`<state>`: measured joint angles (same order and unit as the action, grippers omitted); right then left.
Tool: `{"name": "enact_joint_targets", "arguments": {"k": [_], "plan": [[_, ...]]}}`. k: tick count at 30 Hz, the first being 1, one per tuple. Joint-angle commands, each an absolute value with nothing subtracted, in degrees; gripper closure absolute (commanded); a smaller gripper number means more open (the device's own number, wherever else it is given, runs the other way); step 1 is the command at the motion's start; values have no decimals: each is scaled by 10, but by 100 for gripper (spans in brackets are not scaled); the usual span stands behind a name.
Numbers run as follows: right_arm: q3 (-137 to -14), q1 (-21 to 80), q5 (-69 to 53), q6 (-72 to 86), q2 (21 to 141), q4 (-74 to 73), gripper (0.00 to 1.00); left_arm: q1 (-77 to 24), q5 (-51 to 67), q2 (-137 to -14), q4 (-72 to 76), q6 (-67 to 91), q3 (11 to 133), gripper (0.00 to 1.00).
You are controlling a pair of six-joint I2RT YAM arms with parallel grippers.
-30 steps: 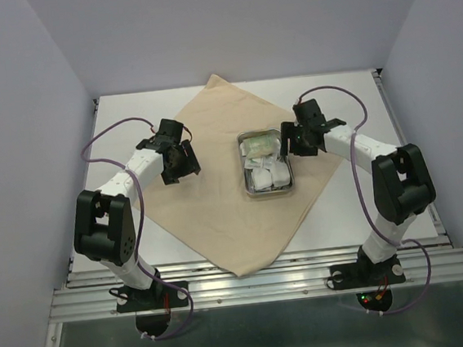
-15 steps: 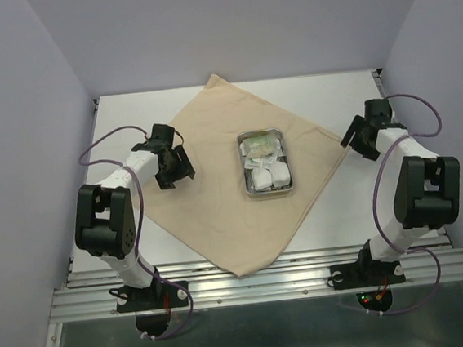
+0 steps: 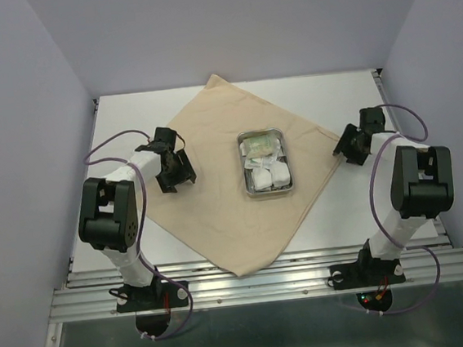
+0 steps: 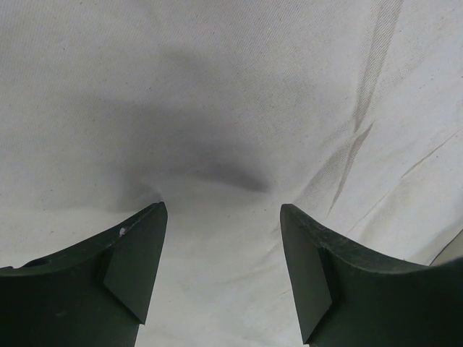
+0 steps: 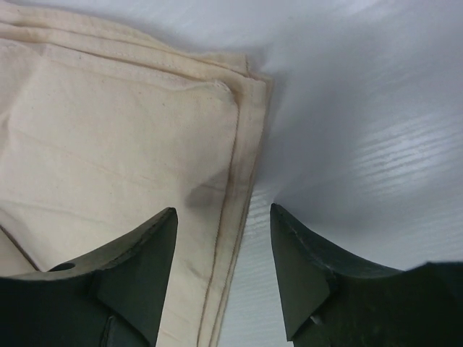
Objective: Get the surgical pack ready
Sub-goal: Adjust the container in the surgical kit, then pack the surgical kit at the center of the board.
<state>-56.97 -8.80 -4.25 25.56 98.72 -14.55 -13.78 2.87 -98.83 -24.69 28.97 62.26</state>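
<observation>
1. The cloth (image 3: 218, 199) is spread flat on the white table (image 3: 382, 208), turned like a diamond. One corner points to the far side and one reaches the near edge.
2. The tray (image 3: 244, 169) sits on the cloth, a bit right of its middle, with its long side running near to far. There are white gauze pads (image 3: 271, 175) in the near half and something pale yellowish at the far end. I can't pick out scissors or forceps from up here, they're too small.
3. The left gripper (image 4: 223, 217) hangs over the left part of the cloth, well apart from the tray. Its fingers are spread wide with nothing between them, just plain fabric and its own shadow underneath.
4. The right gripper (image 5: 224, 217) is over at the cloth's right corner. Its fingers are apart too and aren't holding anything. In the wrist view the hemmed edge runs right under the gap, with cloth under the left finger and bare table under the right one. I can't tell if the tips actually touch down.
</observation>
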Motion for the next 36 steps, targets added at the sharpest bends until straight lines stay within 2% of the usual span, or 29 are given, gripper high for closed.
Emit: {"name": "enact_joint_targets", "arguments": {"k": [1, 5, 9, 11, 12, 13, 21, 25, 29, 36], "plan": [[-582, -87, -56, 262, 1033, -118, 41, -138, 16, -986, -255, 278, 637, 25], [-602, -87, -34, 267, 1060, -119, 52, -133, 6, -981, -262, 274, 644, 25], [-615, -87, -28, 272, 1078, -117, 79, -123, 6, -976, -265, 271, 642, 25], [-623, -87, -39, 270, 1082, -116, 88, -120, 6, -976, -265, 270, 640, 25], [-625, -87, -40, 269, 1080, -116, 97, -120, 6, -976, -265, 269, 638, 25], [-628, -87, -43, 270, 1078, -116, 99, -120, 6, -976, -265, 269, 637, 25], [-646, -87, -42, 270, 996, -125, 99, -113, 6, -976, -269, 264, 643, 25], [-663, -75, -90, 269, 953, -125, 99, -100, -11, -973, -271, 257, 643, 25], [-679, -4, -83, 266, 911, -132, 99, -85, 17, -974, -258, 251, 633, 25], [-730, 148, -54, 282, 906, -142, 99, -82, 23, -964, -255, 250, 627, 25]]}}
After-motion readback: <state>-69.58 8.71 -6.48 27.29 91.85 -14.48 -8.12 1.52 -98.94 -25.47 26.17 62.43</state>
